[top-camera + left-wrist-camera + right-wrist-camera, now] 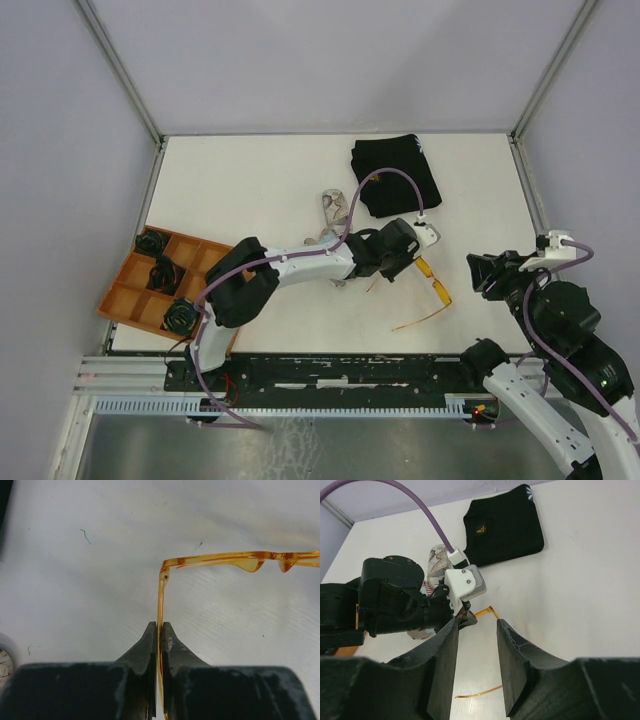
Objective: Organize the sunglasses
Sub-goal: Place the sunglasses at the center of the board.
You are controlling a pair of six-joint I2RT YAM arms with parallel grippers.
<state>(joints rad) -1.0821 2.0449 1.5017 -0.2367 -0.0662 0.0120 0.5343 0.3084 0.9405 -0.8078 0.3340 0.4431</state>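
From above, the left claw (420, 262) pinches the orange sunglasses (438, 290), which trail just beyond its tips toward the near edge. Its wrist view shows both fingers clamped on one thin temple, with the frame front running off rightward ahead. In the right wrist view the right claw (476, 625) is spread and holds nothing; the glasses lie ahead of it.

Sunglasses (225, 559): translucent orange-amber frame, darker orange streaks nr bridge. Left gripper (159, 626) & right gripper (476, 630): black, scuffed grey. Table (250, 180) white. Cloth (395, 190) black w/ small yellow logo. Tray (122, 297) orange. Cable (436, 520) purple. Oval case (335, 207) pale w/ printed pattern
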